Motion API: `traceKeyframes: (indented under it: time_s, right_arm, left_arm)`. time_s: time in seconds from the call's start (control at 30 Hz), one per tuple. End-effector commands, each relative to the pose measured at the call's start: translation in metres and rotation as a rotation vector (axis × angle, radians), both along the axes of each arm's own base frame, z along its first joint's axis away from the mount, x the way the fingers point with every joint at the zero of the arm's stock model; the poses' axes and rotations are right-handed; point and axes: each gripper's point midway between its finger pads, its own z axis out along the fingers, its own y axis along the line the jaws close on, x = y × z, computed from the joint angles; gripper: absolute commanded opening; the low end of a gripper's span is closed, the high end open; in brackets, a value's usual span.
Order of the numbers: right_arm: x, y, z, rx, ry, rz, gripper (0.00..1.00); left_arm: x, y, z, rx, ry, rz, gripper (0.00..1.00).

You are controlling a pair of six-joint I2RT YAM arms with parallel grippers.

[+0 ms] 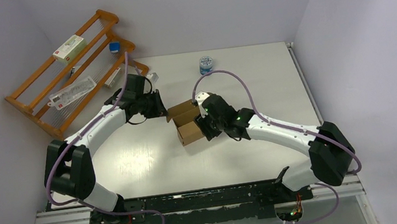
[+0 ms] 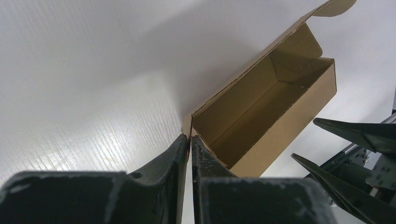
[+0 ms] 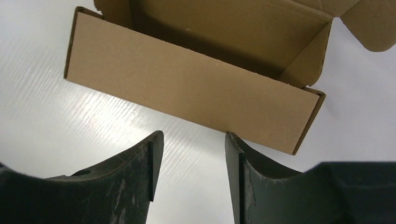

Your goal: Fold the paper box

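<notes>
Paper box [image 1: 190, 131] open on table [image 1: 255, 75], left jaws pinching its corner, right jaws spread beside it, small tub [image 1: 206, 64] beyond.

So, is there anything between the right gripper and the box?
Nothing visible. The open right gripper directly faces the long side wall of the box, and only the table shows beneath them.

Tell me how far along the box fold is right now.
Done: the paper box already stands as a tray, its walls up. In hand: the left tool is pinched on a corner of the cardboard, while the right tool sits open, facing the front wall. Left: the lid is open and its tuck flap untucked; it needs closing.
</notes>
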Motion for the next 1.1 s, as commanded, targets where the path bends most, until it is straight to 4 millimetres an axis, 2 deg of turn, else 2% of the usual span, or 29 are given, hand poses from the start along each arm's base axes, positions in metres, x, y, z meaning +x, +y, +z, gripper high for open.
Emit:
traceKeyframes:
  time_s: [0.0, 0.2, 0.47, 0.77, 1.07]
  right_arm:
    - [0.015, 0.01, 0.001, 0.002, -0.053, -0.034, 0.55]
    - [0.026, 0.022, 0.002, 0.026, -0.086, -0.068, 0.54]
    - [0.03, 0.043, 0.007, 0.098, -0.106, -0.084, 0.52]
    - [0.038, 0.06, 0.003, 0.147, -0.135, -0.114, 0.48]
    - [0.046, 0.081, 0.0, 0.188, -0.158, -0.101, 0.46]
  left_arm:
    - [0.001, -0.007, 0.011, -0.022, -0.032, -0.027, 0.14]
    - [-0.003, -0.012, 0.009, -0.025, -0.026, -0.046, 0.13]
    - [-0.004, -0.016, 0.006, 0.003, -0.031, -0.055, 0.06]
    - [-0.009, -0.025, 0.021, 0.027, -0.078, -0.096, 0.05]
    - [-0.018, -0.033, 0.022, 0.006, -0.071, -0.112, 0.05]
